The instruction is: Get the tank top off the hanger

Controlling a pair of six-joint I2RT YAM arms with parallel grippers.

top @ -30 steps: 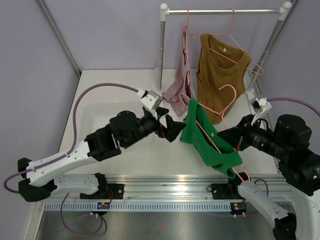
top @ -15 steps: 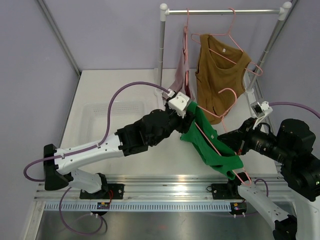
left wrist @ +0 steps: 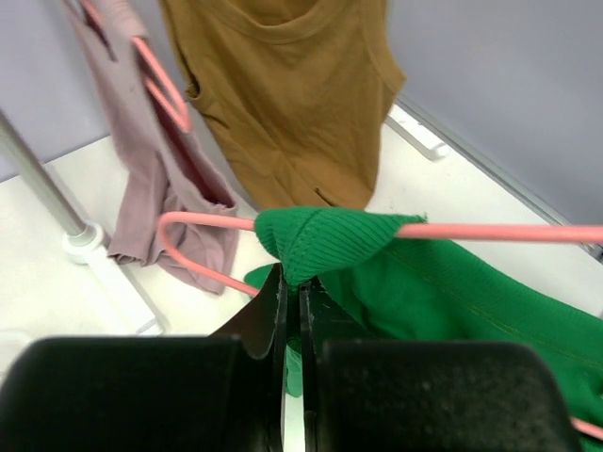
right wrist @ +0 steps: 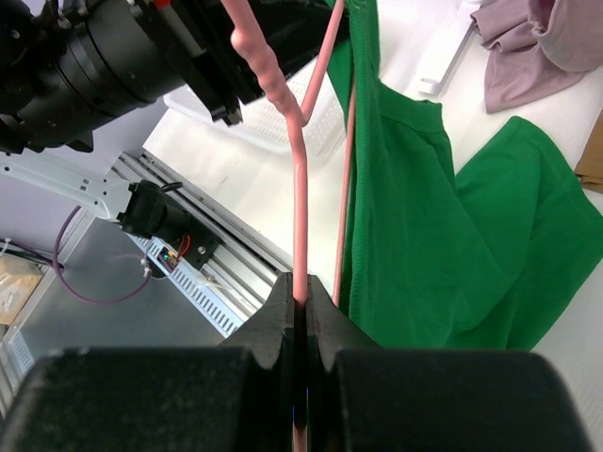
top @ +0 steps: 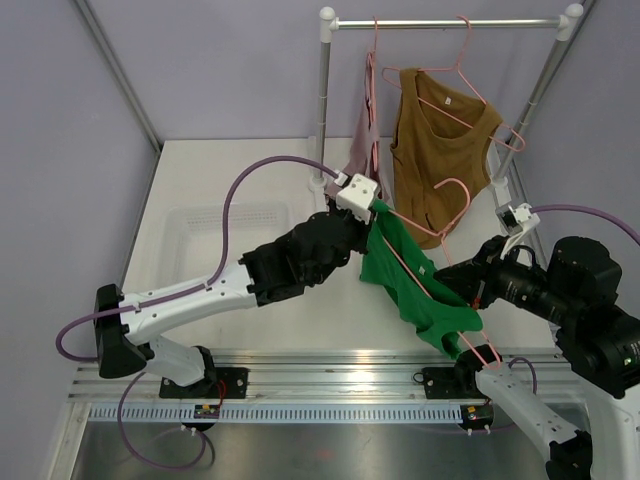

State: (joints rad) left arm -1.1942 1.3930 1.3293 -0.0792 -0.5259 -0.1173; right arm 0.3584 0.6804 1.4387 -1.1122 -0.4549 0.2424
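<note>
Left gripper [left wrist: 300, 285] pinched tight on strap of green tank top [left wrist: 452, 301]. Strap bunches right at my fingertips, looped over bare end of pink hanger [left wrist: 509, 232]. Rest of green fabric sags below and right of left fingers.

Right gripper [right wrist: 300, 299] clamped on hanger wire, which runs straight ahead from fingertips. Tank top drapes just right of wire.

Hanger tilted, spanning between both hands.

Beyond left fingers: brown tank top [left wrist: 283, 94] ahead, mauve garment [left wrist: 141, 160] ahead-left, both hanging.
</note>
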